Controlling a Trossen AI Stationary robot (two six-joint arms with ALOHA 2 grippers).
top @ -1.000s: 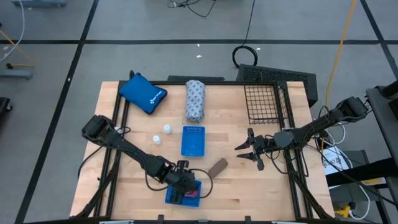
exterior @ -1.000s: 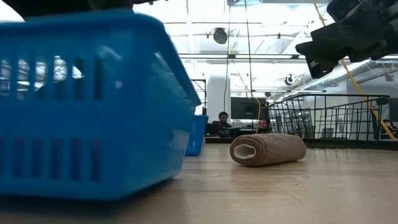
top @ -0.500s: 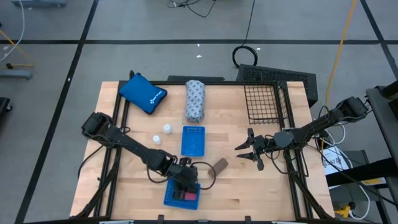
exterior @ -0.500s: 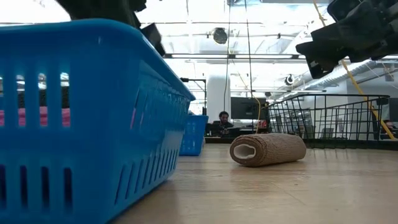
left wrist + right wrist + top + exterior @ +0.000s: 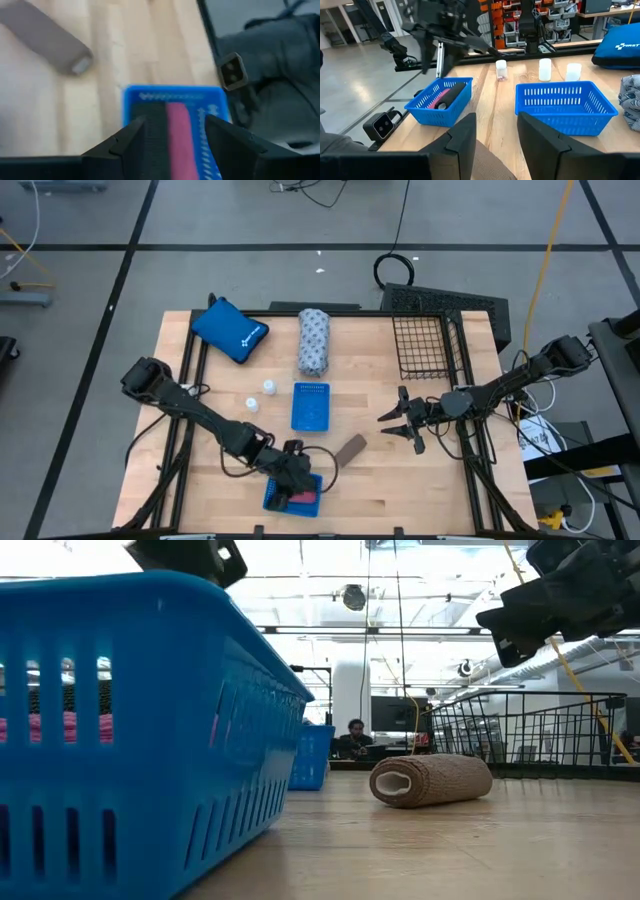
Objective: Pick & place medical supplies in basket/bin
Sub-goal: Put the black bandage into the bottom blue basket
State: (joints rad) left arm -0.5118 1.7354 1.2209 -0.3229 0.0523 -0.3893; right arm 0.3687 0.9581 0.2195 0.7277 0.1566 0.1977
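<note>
My left gripper (image 5: pixel 291 471) (image 5: pixel 175 140) hovers open just above a small blue tray (image 5: pixel 270 498) (image 5: pixel 172 92) at the table's near edge. A black block (image 5: pixel 155 132) and a pink block (image 5: pixel 179 135) lie side by side in the tray. A brown roll (image 5: pixel 350 448) (image 5: pixel 430 780) lies on the wood between the two grippers. My right gripper (image 5: pixel 398 423) (image 5: pixel 495 135) waits open, level, right of that roll. The black wire basket (image 5: pixel 425 345) stands at the far right. A dotted white roll (image 5: pixel 313 341) and small white bottles (image 5: pixel 269 388) (image 5: pixel 545 69) sit farther back.
A second blue tray (image 5: pixel 310 406) (image 5: pixel 565 107) stands mid-table. A blue pouch (image 5: pixel 230 330) lies at the far left. The left arm (image 5: pixel 200 415) slants across the table's left half. A person sits in the room beyond the far edge (image 5: pixel 355 735).
My left gripper has risen out of the near blue tray and tipped more level. The tray stood tipped a second ago and now rests flat, with the pink and black blocks lying in it.
</note>
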